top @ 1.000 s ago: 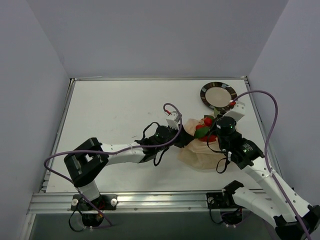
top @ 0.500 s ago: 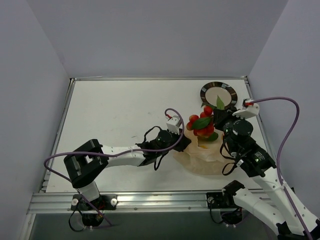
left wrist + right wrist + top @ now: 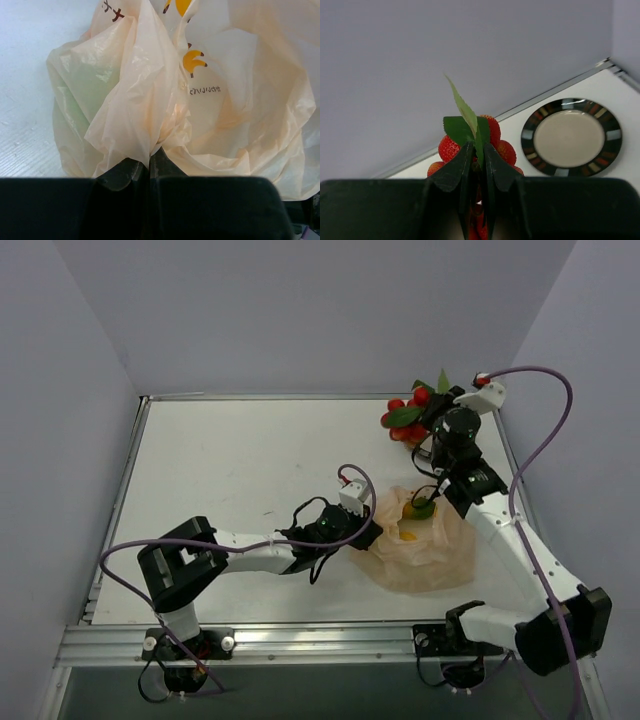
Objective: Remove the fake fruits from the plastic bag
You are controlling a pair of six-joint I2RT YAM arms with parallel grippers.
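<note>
**Three Cameras: One High and Far, Two Close on the Wrists**

The top external camera sits above and behind the arm bases (image 3: 180, 640), looks down and forward, and takes in the whole table (image 3: 230, 470), with the bases at 6 o'clock. The left wrist camera looks out past the left gripper (image 3: 150, 162), very near the plastic bag (image 3: 200, 100), which fills its view (a strip of table shows at 9 o'clock). The right wrist camera looks past the right gripper (image 3: 477, 150) towards the back wall (image 3: 420, 50), close on the berry cluster (image 3: 451, 148), with the plate (image 3: 527, 140) at 3 o'clock. The overhead view shares the bag with the left wrist view and the cluster with the right.
</note>
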